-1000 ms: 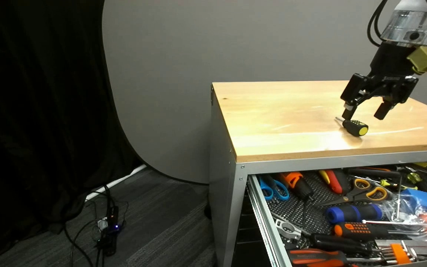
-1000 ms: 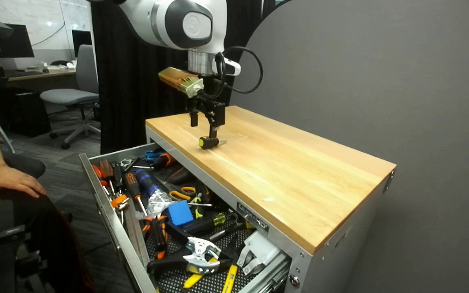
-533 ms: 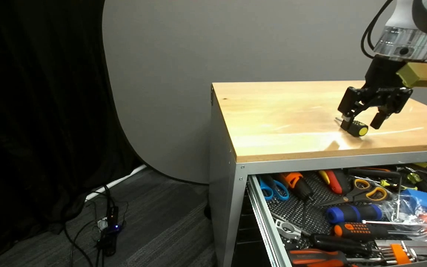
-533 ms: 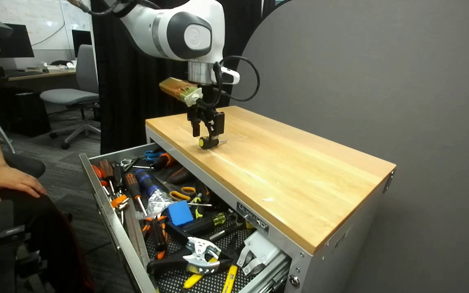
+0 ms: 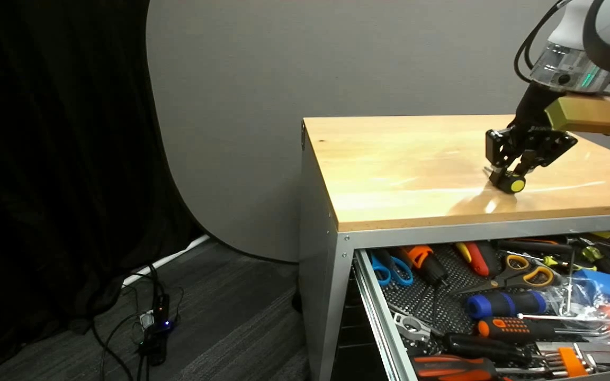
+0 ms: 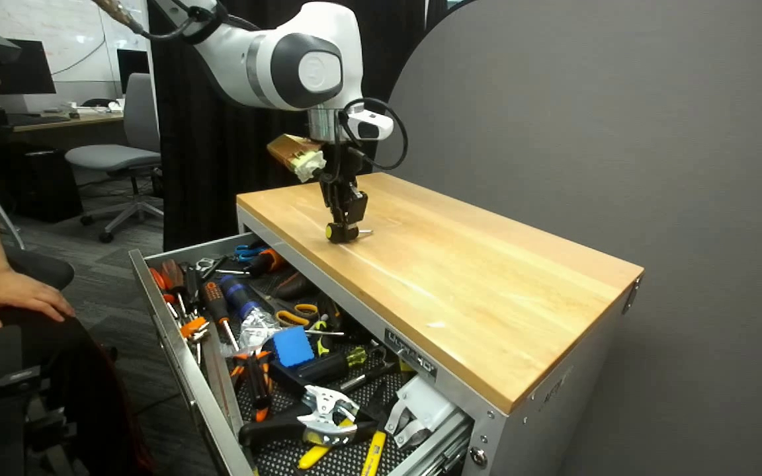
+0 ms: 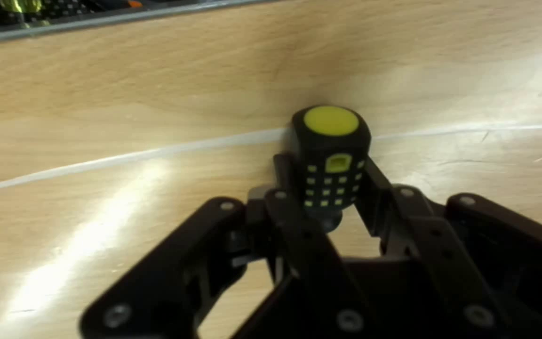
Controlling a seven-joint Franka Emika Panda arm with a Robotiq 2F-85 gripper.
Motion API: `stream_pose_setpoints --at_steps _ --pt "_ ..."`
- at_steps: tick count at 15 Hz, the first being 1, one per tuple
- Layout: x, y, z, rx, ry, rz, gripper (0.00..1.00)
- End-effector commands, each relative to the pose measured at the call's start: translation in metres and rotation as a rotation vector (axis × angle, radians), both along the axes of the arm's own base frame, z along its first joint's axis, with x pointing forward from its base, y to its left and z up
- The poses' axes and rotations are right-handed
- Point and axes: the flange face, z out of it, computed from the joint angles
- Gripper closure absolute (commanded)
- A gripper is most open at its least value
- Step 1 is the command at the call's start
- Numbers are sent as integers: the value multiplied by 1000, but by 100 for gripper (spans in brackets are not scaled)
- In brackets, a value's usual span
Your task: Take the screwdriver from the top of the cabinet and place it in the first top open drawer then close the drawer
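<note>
One screwdriver shaft (image 6: 366,231), apparently exterior-only

Screwdriver (image 7: 331,161): stubby, blk/yel handle w/ yel end cap, short metal shaft, approx horiz, pinched in gripper (image 7: 328,176), can't rly tell if touching wood
Cabinet (image 6: 450,274): grey metal w/ lt wood top, right under gripper
Drawer (image 6: 184,357): top one, grey sides, wide open, below gripper, on end-cap side

Wrist view closest, all sharing cabinet top (image 6: 444,274)
</note>
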Motion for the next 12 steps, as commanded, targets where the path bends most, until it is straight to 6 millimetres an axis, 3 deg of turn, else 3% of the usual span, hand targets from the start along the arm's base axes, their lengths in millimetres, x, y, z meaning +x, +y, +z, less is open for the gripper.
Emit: stream_pose_setpoints --at_steps 1,3,6,9,12 --pt "-9 -22 8 -33 -37 -91 83" --pt "-24 -36 16 -74 5 -94 83" --pt "-68 -49 29 -152 159 12 83" --pt "-114 -49 31 -164 266 108 82" --pt "-143 -40 29 -157 231 117 85"
